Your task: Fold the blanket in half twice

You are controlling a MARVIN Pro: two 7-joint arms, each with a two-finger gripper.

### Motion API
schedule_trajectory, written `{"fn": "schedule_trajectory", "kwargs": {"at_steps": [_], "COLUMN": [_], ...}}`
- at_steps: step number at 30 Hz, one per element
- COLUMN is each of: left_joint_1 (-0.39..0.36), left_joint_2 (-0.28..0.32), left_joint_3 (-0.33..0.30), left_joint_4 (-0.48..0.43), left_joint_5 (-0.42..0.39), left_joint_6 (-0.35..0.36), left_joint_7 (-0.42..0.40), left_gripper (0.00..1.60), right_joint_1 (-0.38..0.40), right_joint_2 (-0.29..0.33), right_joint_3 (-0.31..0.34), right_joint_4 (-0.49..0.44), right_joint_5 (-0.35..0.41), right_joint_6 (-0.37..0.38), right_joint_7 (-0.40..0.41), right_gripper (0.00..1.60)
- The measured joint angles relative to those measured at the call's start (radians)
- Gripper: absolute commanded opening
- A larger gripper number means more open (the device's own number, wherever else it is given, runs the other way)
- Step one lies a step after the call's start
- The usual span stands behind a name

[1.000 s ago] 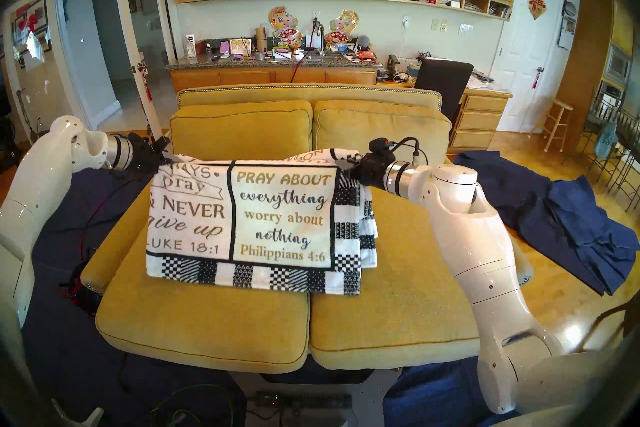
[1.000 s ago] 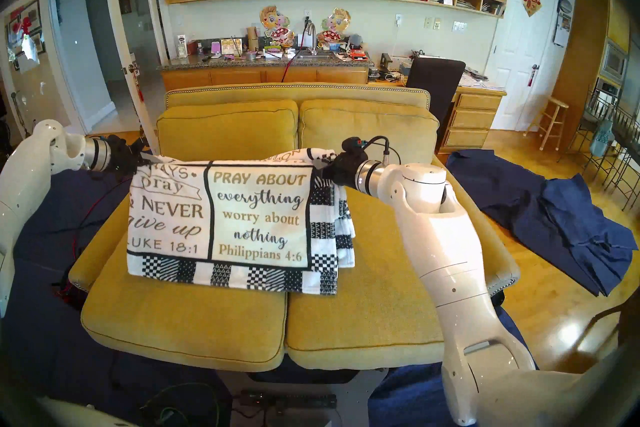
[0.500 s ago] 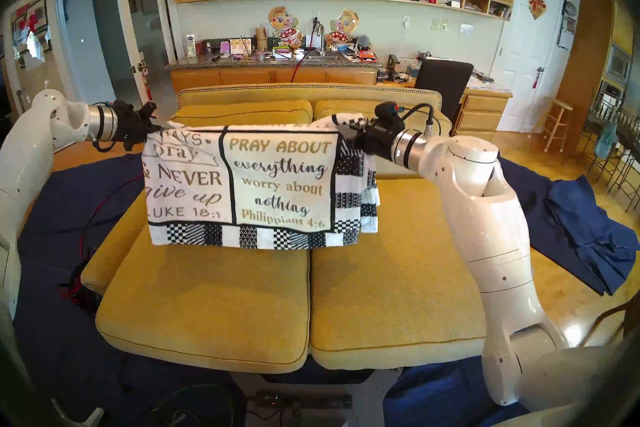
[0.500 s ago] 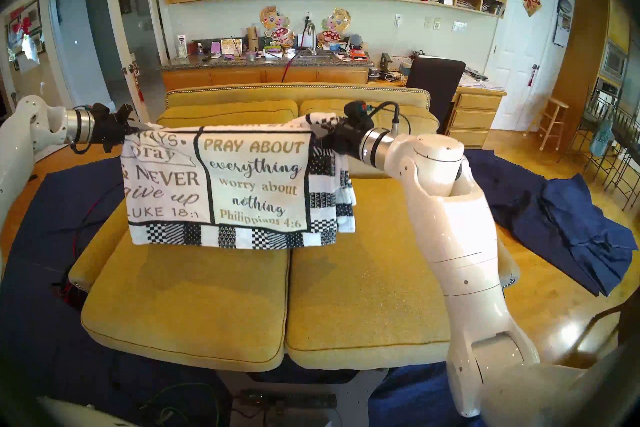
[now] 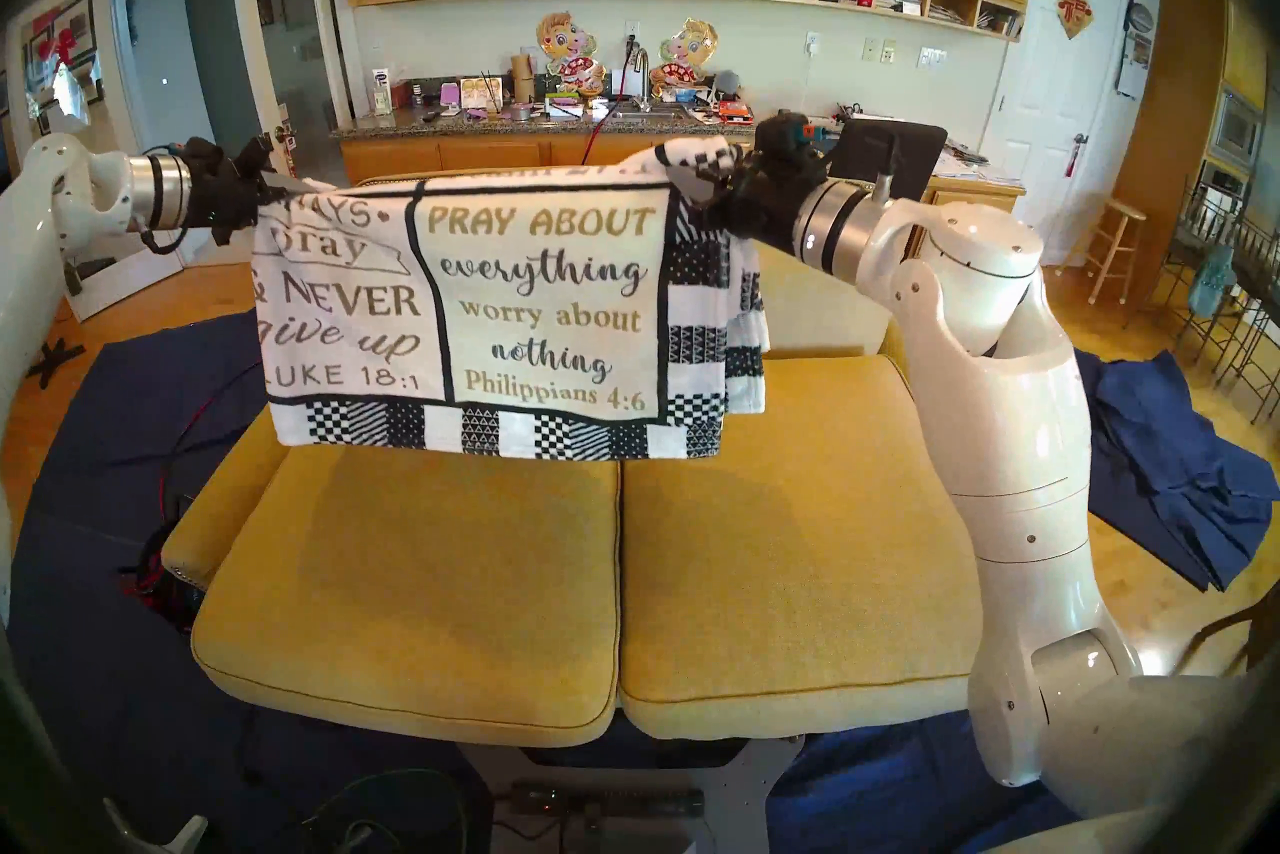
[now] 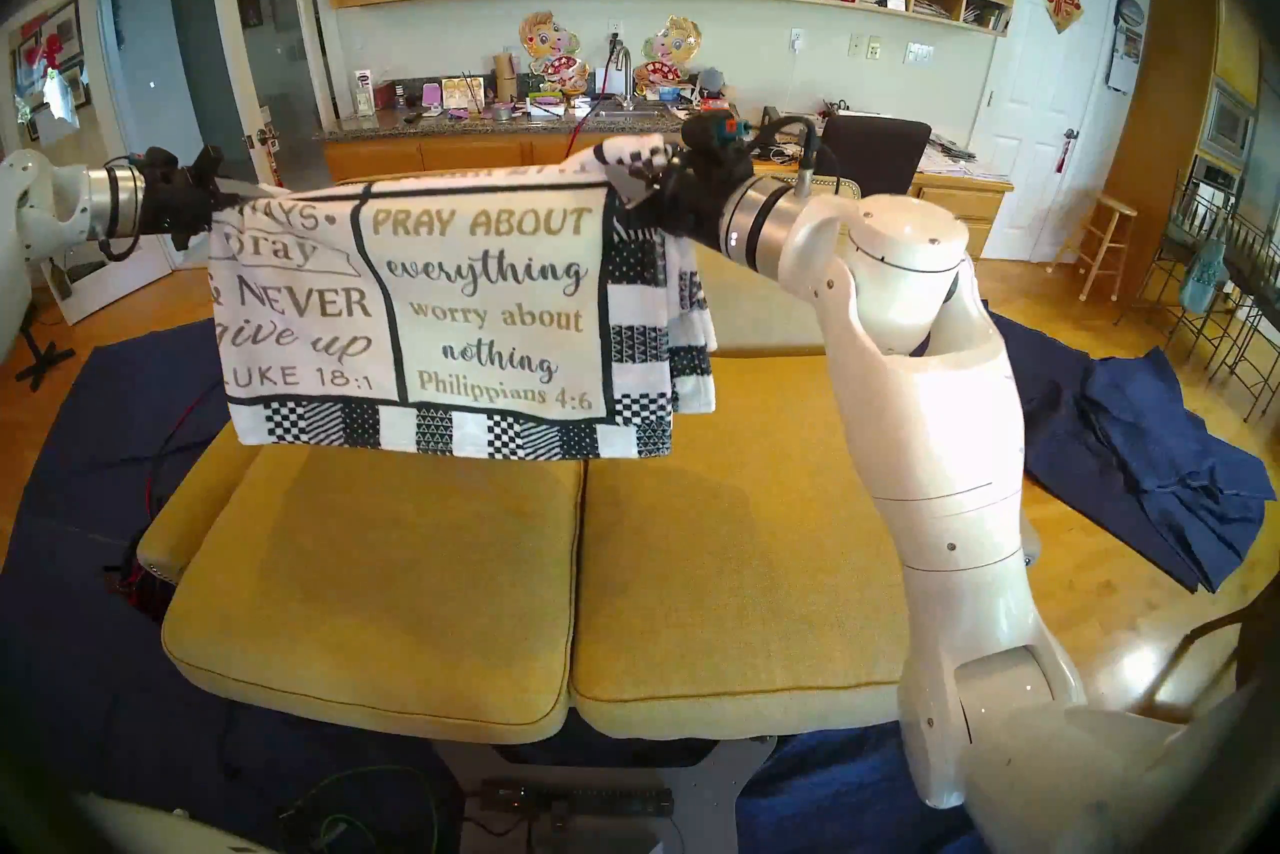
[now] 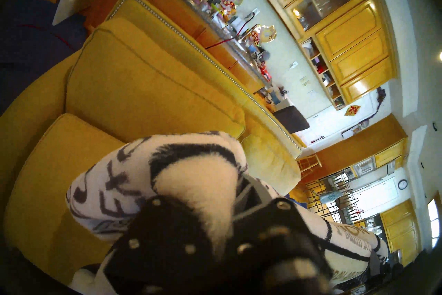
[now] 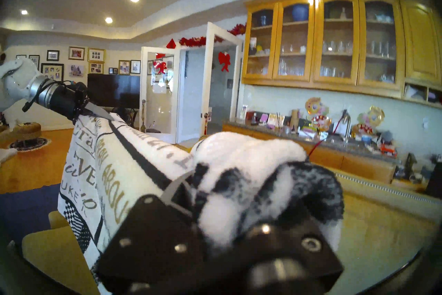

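Observation:
The blanket (image 5: 547, 305) (image 6: 485, 305) is white fleece with gold and grey lettering and a black-and-white patchwork border. It hangs doubled over in the air above the yellow sofa seat, clear of the cushions. My left gripper (image 5: 287, 184) (image 6: 239, 187) is shut on its upper left corner. My right gripper (image 5: 699, 184) (image 6: 634, 180) is shut on its upper right corner, where fleece bunches over the fingers. The wrist views show the fleece (image 7: 186, 167) (image 8: 241, 162) clamped close in front of each camera.
The yellow sofa (image 5: 429, 568) has two seat cushions below the blanket and a backrest behind it. Navy blue cloths (image 5: 1191, 464) lie on the floor at the right and under the sofa at the left. Cables and a black box lie at the sofa's front.
Both arms have risen with the blanket. Its lower edge has lifted off the sofa cushions and now hangs free above them. Both grips are unchanged.

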Motion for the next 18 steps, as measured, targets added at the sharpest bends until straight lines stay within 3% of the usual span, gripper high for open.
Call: {"fn": "schedule_trajectory", "kwargs": {"at_steps": [18], "left_joint_1": [0.005], "left_joint_2": [0.104], "left_joint_3": [-0.057], "left_joint_4": [-0.023], "left_joint_5": [-0.047], "left_joint_6": [0.001], "left_joint_7": [-0.026], "left_gripper": [0.00], "right_joint_1": [0.021], "right_joint_2": [0.012], "right_joint_3": [-0.051], "right_joint_4": [-0.207], "right_joint_5": [-0.035], "right_joint_6": [0.024], "right_joint_7": [0.008], "right_gripper": [0.00]}}
